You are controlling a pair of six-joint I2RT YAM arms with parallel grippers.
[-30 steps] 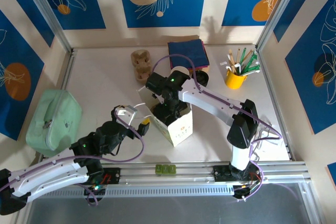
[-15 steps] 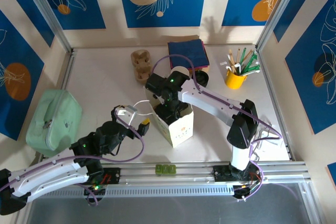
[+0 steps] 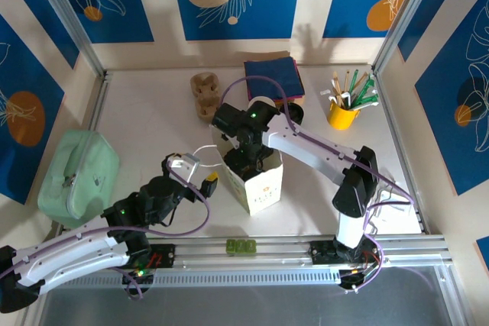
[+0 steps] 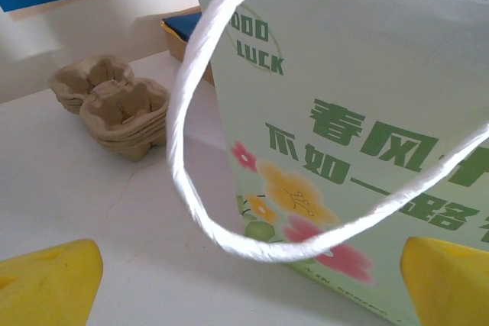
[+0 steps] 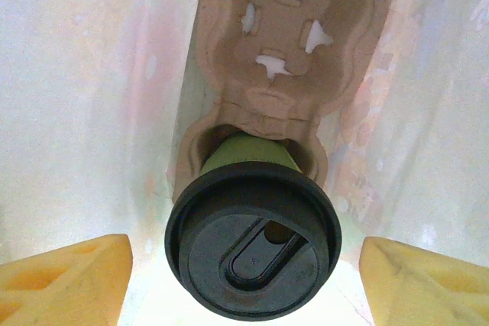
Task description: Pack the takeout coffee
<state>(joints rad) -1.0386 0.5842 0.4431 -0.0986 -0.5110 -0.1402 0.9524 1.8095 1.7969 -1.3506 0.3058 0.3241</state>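
Now the takeout coffee [image 5: 252,253] sits in the cup tray [image 5: 286,43] inside the paper bag [image 3: 263,188], low in the frame. The right claw [image 5: 244,284] is open around its lid, and the left claw [image 4: 246,284] is open too. A crooked pull-out could snag the bag and tip the cup.

A bag [image 3: 263,185] stands mid-table [image 3: 153,127]. Inside it lies a cup holder [image 5: 286,51], and the cup [image 5: 252,250] sits in one of its pockets. The right gripper [image 5: 244,284] is above the cup, a finger on either side and touching neither. The left gripper [image 4: 246,288] is just left of the bag, with the bag's handle [image 4: 179,112] looping between its spread fingers. A stack of holders [image 3: 205,95] lies behind the bag to the left. Napkins [image 3: 273,76] lie at the back, a pen pot [image 3: 343,114] at the back right, and a pouch [image 3: 76,177] at the far left.
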